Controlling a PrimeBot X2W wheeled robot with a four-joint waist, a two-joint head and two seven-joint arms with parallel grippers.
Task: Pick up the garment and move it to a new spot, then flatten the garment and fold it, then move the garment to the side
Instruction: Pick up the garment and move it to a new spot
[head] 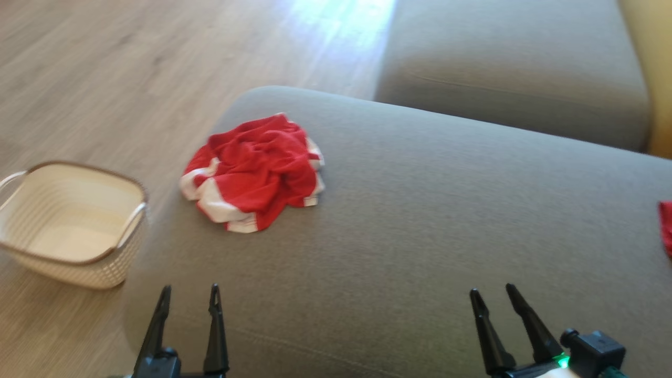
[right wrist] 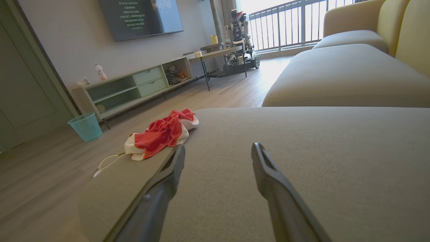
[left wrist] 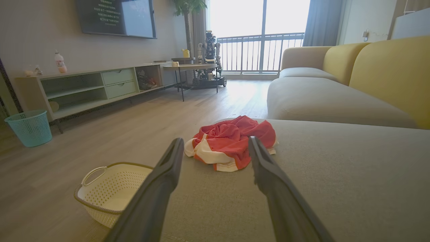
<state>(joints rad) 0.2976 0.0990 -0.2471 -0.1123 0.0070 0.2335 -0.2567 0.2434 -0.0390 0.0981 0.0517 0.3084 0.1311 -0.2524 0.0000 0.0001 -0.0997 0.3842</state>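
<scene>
Garment [head: 254, 170] crumpled at eleven o'clock on the sofa cushion [head: 420, 220], untouched.
Left claw [head: 190, 287] and right claw [head: 491, 289] hang spread, empty, at six o'clock, likely poised for the first reach.

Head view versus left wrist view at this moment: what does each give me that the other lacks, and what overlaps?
Head view adds the open right gripper at lower right and a red scrap at the grey cushion's right edge. Left wrist view adds a wall TV, a low cabinet, a teal wastebasket and another robot by the balcony window. Both: the crumpled red-and-white garment near the cushion's left end, the cream basket on the floor beside it, and the open, empty left gripper.
</scene>
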